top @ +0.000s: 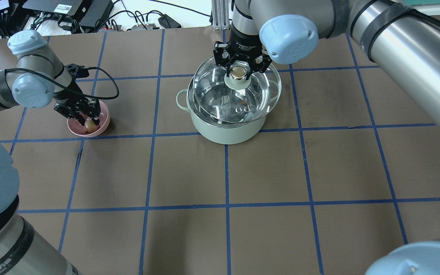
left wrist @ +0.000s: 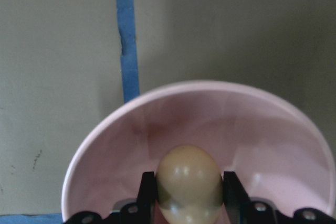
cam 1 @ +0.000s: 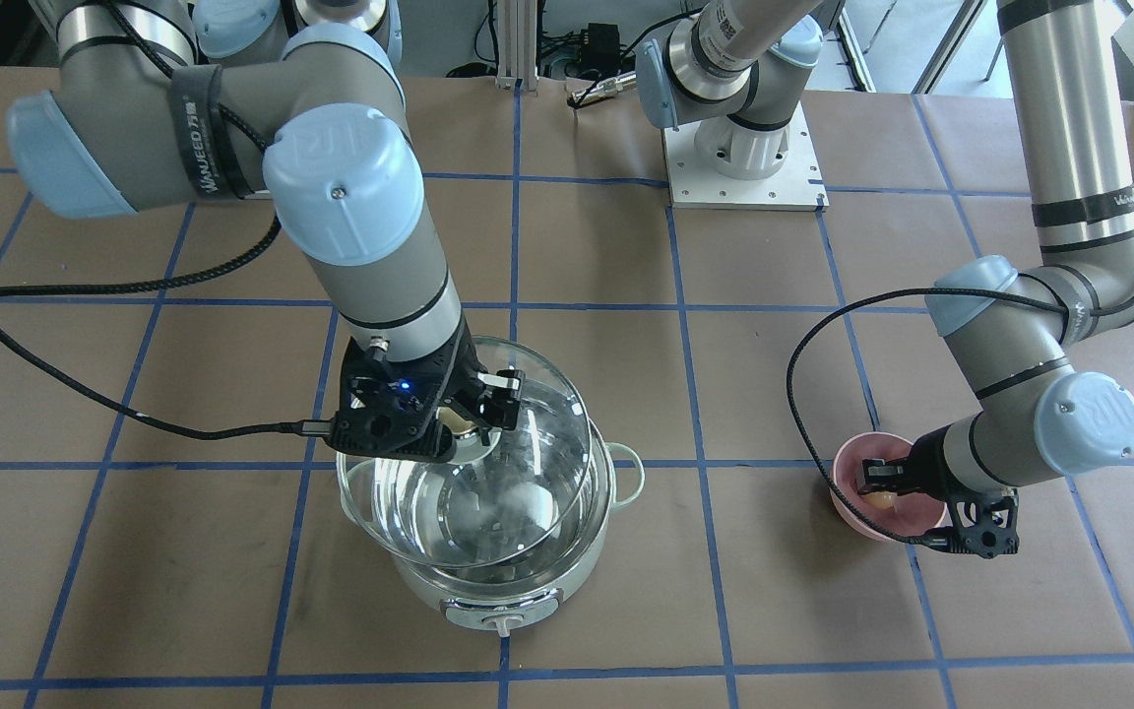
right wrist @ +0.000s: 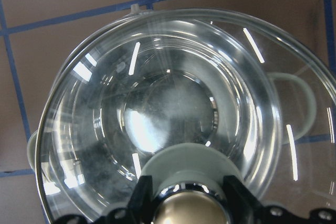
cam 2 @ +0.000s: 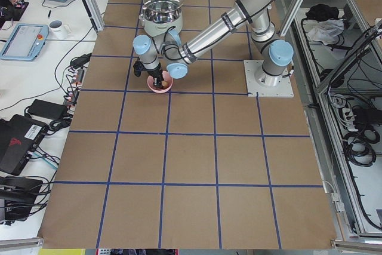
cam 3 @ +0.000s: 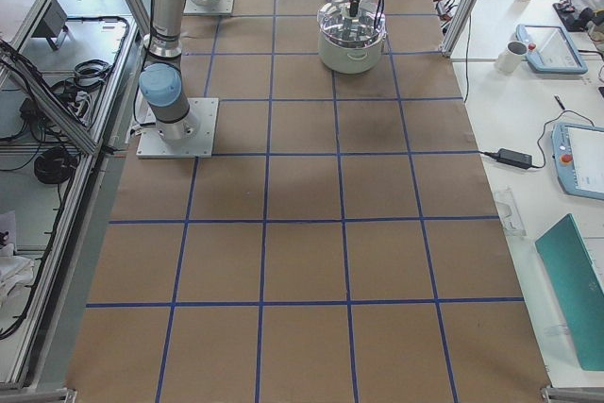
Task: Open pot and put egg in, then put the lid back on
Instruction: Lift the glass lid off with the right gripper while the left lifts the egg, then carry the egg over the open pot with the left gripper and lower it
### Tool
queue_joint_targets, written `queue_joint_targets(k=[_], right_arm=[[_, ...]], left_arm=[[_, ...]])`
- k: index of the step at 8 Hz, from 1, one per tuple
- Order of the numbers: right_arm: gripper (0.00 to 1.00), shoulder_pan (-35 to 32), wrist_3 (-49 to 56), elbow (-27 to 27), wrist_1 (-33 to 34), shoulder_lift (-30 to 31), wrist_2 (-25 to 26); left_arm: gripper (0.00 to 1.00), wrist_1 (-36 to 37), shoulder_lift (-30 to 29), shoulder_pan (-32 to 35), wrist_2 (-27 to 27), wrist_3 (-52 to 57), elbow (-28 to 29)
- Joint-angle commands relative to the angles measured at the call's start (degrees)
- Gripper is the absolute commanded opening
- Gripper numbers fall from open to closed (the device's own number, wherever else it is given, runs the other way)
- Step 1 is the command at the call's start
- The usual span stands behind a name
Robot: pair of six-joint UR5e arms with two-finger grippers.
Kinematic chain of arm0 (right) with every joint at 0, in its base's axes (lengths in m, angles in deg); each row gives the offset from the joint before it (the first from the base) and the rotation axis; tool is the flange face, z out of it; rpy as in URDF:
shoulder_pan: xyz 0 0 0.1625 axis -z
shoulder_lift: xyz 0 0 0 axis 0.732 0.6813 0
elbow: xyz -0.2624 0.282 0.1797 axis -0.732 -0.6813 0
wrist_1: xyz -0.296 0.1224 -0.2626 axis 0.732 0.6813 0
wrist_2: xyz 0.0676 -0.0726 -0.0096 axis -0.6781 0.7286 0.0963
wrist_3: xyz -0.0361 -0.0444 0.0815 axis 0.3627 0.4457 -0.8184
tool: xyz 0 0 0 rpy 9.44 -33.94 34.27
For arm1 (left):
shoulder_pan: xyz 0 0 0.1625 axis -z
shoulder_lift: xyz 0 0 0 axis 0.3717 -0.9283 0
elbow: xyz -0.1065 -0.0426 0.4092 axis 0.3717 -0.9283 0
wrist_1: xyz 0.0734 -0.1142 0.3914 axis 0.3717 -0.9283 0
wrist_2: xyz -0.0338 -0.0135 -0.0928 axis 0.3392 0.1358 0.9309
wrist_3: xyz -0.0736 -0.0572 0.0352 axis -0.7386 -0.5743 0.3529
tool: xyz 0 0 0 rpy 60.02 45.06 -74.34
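The right gripper [top: 241, 68] is clamped narrowly on the knob [top: 238, 73] of the lid [top: 220, 97], its fingers either side of the beige top. The glass hangs raised and tilted over the pot [top: 225, 133]. That grip on the centre knob lets the lid lift evenly, and I judge it is held there to uncover the steel inside for the egg. Whether the lid's low side touches the rim I cannot tell.

The pot stands near the far edge of the worktop, about midway along it. The pink bowl [top: 106, 114] sits toward the far left corner, well apart from the pot. The egg [left wrist: 189, 179] lies in that bowl, low against its wall. The left gripper [left wrist: 189, 198] is closed narrowly on it, one finger pressed to each side. The bowl's curve keeps the egg from rolling, so a grip from above suits it.

Bare brown worktop lies between bowl and pot, so the left arm has an open path along the far edge. The tight spot is over the pot, where the lid and the right arm cover much of the opening. The lid likely needs carrying aside toward the right end before the egg can go down. The bowl's rim is low, so a short lift should take the egg clear.
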Motion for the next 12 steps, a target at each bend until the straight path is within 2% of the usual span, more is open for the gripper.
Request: queue_joint_targets(k=[1, 4, 5, 8, 10, 12], right_arm=[[0.0, 7.0, 9.8, 0.0, -9.4, 5.2, 0.6], [0.0, 14.8, 18.0, 0.6, -13.9, 8.4, 1.3], [0.0, 17.6, 22.2, 0.7, -15.6, 8.7, 2.7], [0.0, 24.4, 31.9, 1.0, -18.9, 10.8, 4.2], [0.0, 24.7, 32.0, 1.1, -19.0, 10.7, 5.3], [0.0, 24.7, 32.0, 1.1, -19.1, 10.7, 5.3]], left_arm=[[0.04, 0.0, 1.0, 0.1, 0.0, 0.1, 0.6], [0.05, -3.4, 6.8, 0.5, -0.5, -1.4, 0.8], [0.05, -3.6, 9.5, 3.1, -0.6, -2.7, 1.0], [0.05, -4.4, 14.5, 14.5, 0.3, -14.7, 1.2], [0.05, -3.4, 14.1, 25.3, 0.7, -28.6, 4.1], [0.05, -1.0, 13.8, 33.1, 1.1, -37.4, 6.1]])
